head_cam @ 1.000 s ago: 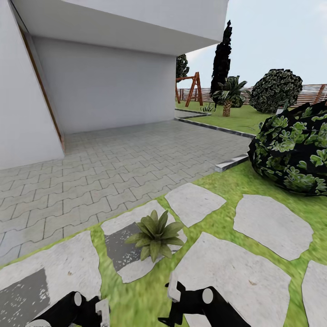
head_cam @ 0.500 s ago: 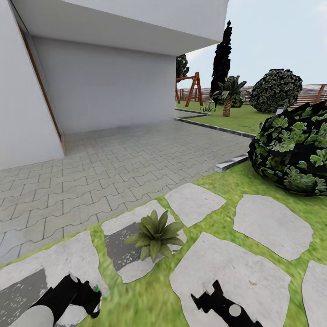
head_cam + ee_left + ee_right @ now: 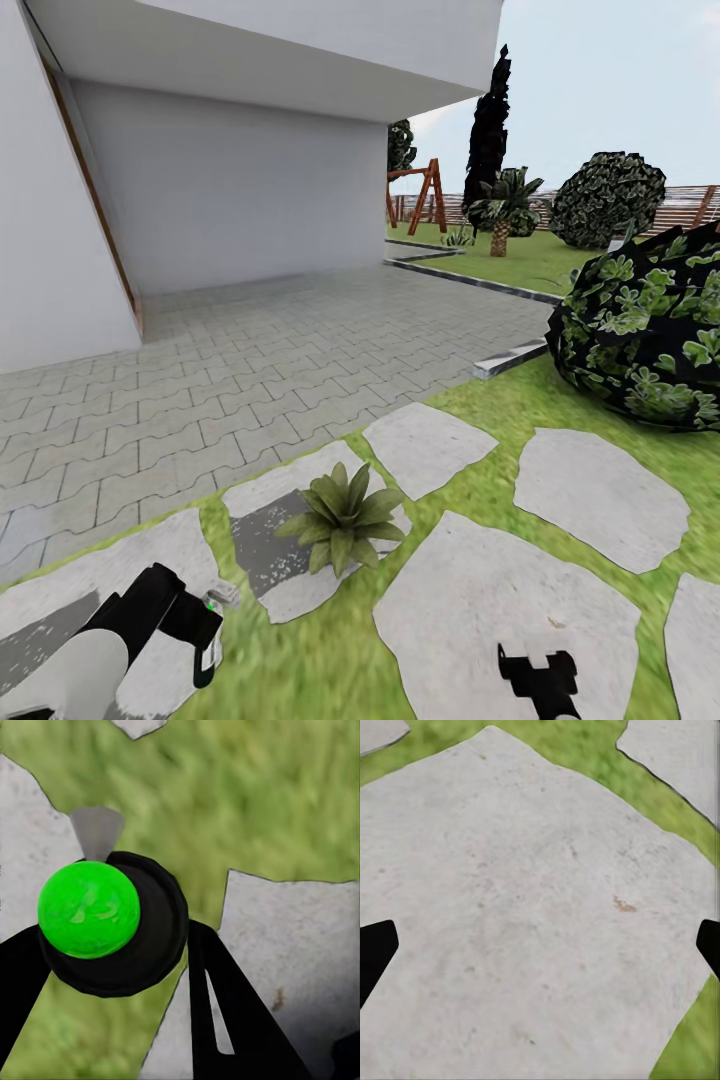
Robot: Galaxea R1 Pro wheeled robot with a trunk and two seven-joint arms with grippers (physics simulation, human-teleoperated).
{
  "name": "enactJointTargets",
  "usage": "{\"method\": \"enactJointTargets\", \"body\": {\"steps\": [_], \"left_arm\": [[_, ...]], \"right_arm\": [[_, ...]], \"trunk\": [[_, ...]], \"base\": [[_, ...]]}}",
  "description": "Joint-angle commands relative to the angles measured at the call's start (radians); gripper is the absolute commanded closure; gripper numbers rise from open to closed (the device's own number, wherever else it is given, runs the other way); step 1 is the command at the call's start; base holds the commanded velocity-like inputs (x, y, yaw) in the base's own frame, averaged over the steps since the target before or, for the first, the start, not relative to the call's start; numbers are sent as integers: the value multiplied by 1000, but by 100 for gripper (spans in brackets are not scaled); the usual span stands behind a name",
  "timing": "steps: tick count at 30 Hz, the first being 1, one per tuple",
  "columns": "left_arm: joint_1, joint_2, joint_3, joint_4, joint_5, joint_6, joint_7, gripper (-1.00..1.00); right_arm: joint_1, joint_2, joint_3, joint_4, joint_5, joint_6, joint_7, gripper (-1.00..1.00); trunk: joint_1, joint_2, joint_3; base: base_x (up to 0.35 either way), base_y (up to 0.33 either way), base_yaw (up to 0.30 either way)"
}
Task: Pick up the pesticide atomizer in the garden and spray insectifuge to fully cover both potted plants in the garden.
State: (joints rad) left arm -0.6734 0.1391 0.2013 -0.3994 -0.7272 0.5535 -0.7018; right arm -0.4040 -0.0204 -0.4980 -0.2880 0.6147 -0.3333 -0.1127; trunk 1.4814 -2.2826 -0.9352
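Observation:
One potted plant point(image 3: 343, 518), a low rosette of pointed green leaves, stands on a stepping stone in the lawn just ahead of me. My left gripper point(image 3: 203, 640) is low at the left, a short way left of the plant, shut on the pesticide atomizer point(image 3: 218, 597). In the left wrist view the atomizer point(image 3: 90, 907) shows a bright green cap, a black round body and a pale grey nozzle, with a black finger point(image 3: 225, 1012) beside it. My right gripper point(image 3: 537, 668) hangs open over a large stepping stone point(image 3: 540, 907), nothing between its fingers.
A round ivy-like shrub point(image 3: 640, 335) stands at the right. Grey paving point(image 3: 260, 360) and a white house wall point(image 3: 230, 190) lie ahead. Irregular stepping stones point(image 3: 600, 495) cross the lawn; a swing frame point(image 3: 428, 195), palm and wooden fence point(image 3: 690, 205) are far back.
My left arm has risen slightly and turned toward the plant, bringing the atomizer's pale head into sight. The right gripper has dropped further down and to the right.

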Motion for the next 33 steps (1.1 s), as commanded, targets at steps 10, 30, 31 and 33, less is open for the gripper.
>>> {"method": "enactJointTargets", "body": {"steps": [10, 30, 31, 33], "left_arm": [[-14, -6, -1, -6, -9, 103, -8, 100], [-40, -10, -169, -107, -66, 155, -218, 100], [-39, -9, -168, -109, -65, 153, -218, 100], [-39, -7, -168, -117, -65, 153, -218, 100]], "right_arm": [[-1, -3, -10, 76, -30, -7, -5, -100], [-1, -9, -7, 79, -168, -9, 1, -100], [-1, -9, -7, 79, -168, -9, 2, -100], [-1, -8, -6, 79, -168, -8, 2, -100]], "trunk": [[0, 0, -1], [0, 0, -1], [0, 0, -1], [0, 0, -1]], "base": [[211, 95, 0], [80, 29, 0], [0, 0, 0], [0, 0, 0]]}}
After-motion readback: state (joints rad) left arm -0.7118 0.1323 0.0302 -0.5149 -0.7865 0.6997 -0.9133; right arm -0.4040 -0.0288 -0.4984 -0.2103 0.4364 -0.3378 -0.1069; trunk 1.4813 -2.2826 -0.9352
